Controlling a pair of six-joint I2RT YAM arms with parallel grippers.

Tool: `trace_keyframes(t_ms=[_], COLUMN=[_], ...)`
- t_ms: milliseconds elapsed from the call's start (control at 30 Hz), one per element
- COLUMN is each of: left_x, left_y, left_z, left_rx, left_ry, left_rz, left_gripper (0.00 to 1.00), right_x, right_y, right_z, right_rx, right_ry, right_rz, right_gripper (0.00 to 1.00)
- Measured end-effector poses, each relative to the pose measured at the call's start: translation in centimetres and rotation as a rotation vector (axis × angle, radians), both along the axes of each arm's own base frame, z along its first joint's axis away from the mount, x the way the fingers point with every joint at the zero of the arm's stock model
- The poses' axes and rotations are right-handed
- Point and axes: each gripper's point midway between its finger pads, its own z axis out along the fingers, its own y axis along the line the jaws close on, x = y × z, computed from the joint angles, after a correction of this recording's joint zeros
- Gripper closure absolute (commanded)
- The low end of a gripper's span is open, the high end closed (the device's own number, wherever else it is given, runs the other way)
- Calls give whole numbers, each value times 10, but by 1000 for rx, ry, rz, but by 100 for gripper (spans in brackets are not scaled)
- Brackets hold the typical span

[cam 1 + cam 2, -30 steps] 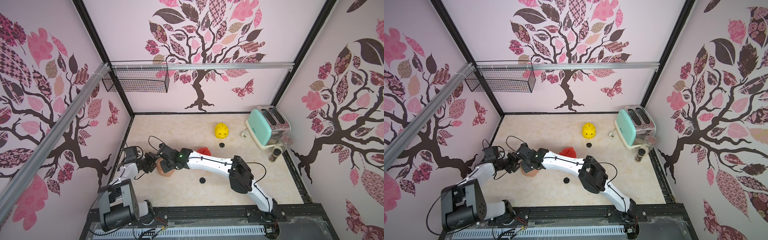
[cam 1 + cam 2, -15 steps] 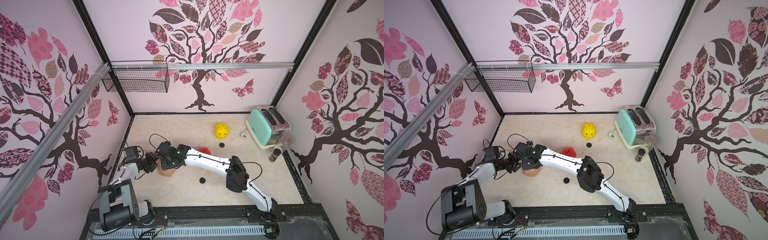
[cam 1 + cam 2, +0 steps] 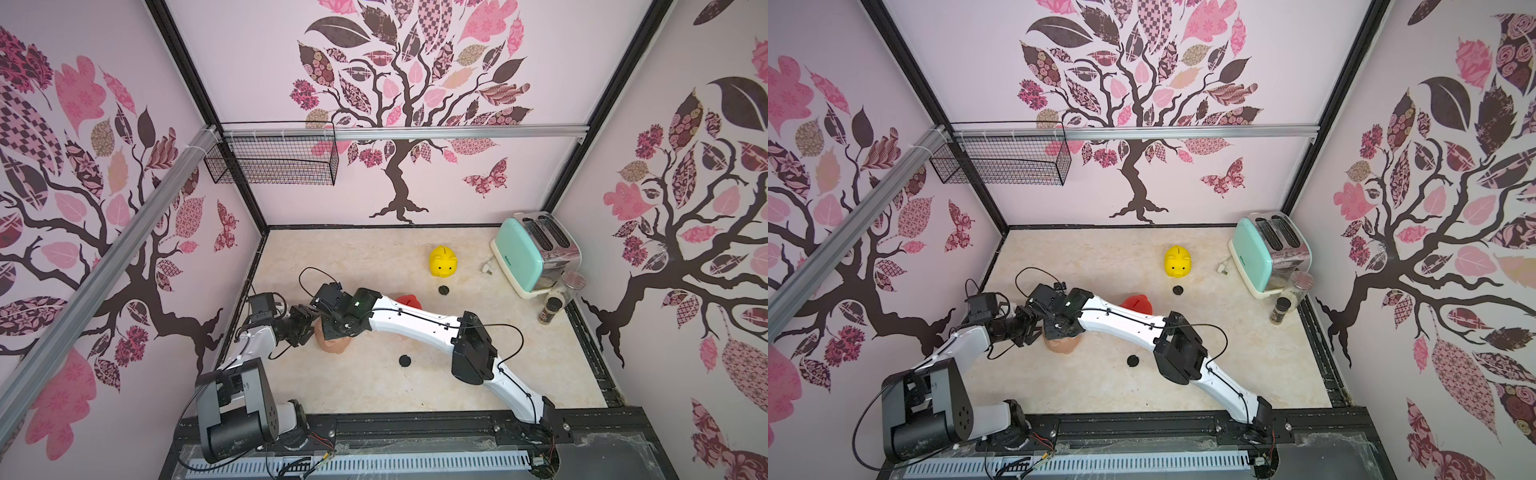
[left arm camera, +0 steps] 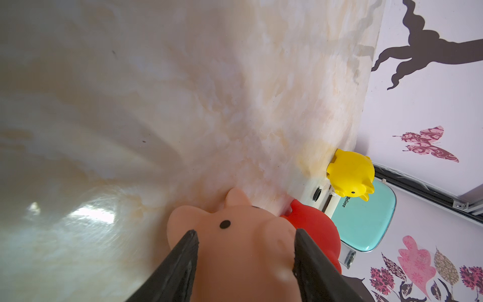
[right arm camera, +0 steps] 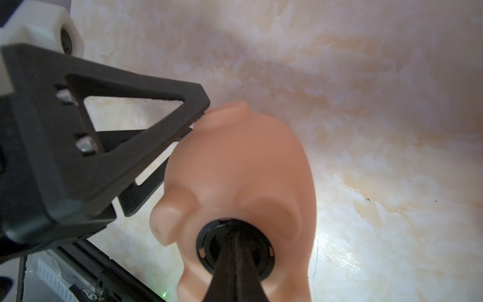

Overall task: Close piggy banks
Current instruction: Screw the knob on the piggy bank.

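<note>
Obs., standing beside the cell.

The left gripper (image 4: 245, 236) braces the peach-pink bank (image 5: 243, 162) at its head, one jaw by an ear and the other by the snout. The bank is belly-up, at the table (image 3: 374, 386) or just off it; I cannot tell which. The right gripper (image 5: 235, 235) reaches in from above with its fingers closed together. Its tips are pushed into the black plug (image 5: 206, 252) sitting in the belly hole. Whether the plug is flush or locked is not visible.

Progress, my estimate: the first of three closures is under way and none is confirmed.
- One loose plug (image 3: 404, 360) lies near the right arm's elbow.
- A second plug (image 3: 444, 290) lies just beside the yellow bank (image 3: 443, 262). That bank is well beyond both hands, upright, snout facing back toward the arms.
- The red bank (image 3: 409, 300) sits just beyond the right wrist, half hidden, its hole unseen.

Orientation: the peach bank's long axis seems to run across the left gripper's reach. The head end is in the jaws, the rump points toward the table's front edge, and the legs point up.
</note>
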Motion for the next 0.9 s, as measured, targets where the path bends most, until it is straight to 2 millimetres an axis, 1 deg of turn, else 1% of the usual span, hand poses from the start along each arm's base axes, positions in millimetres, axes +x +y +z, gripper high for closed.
trace_keyframes(t_ms=[100,233,433,533,600,700,800,900], left_x=[-2,-6,-13,-15,-15,-14,-14,-12], left_y=[3,5,6,7,8,10,13,19], left_z=[-2,-4,-7,-6,-4,-2,2,10], left_rx=[-3,1,-4,-5,-3,2,9,29], left_ry=[14,30,68,77,77,78,81,71], left_rz=[11,17,22,25,25,24,27,30], left_gripper=[40,38,36,36,35,34,33,33], right_x=[0,0,1,3,4,4,5,6], right_y=[0,-1,-8,-11,-12,-12,-13,-19], right_z=[0,1,3,13,25,54,92,128], right_rx=[-1,-2,-20,-14,1,44,102,146], right_ry=[-1,4,7,-1,-14,-46,-94,-155], right_rz=[2,7,19,26,32,46,57,64], right_gripper=[96,89,74,67,63,60,57,51])
